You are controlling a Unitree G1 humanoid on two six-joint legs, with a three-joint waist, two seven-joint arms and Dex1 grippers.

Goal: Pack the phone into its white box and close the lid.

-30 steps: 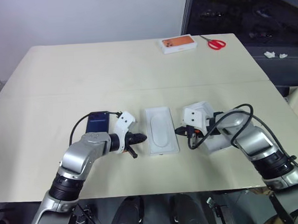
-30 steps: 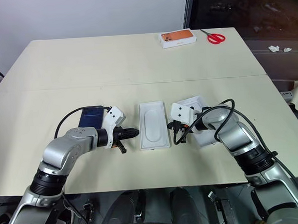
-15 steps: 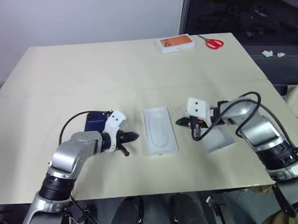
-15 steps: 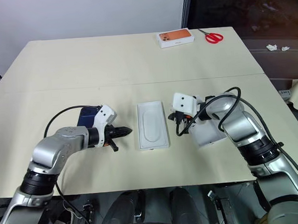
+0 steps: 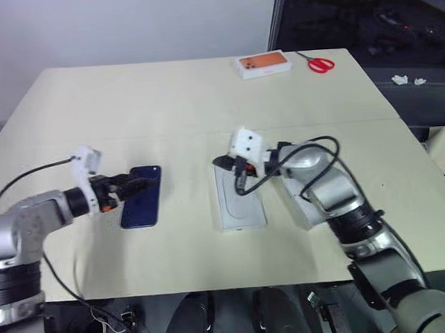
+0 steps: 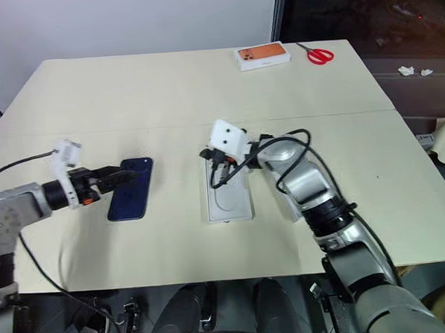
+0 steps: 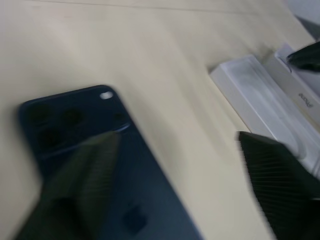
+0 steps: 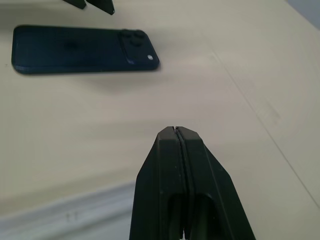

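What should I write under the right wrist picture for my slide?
Shut right gripper above the table, pointing toward the dark blue phone.

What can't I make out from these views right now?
- White box: in the head views the right gripper covers the top end of the tray in the middle.
- Phone: the left wrist view is blurred, and the phone's near end is cut off by the picture's edge.
- Orange box: in the head views its print is too small to read.
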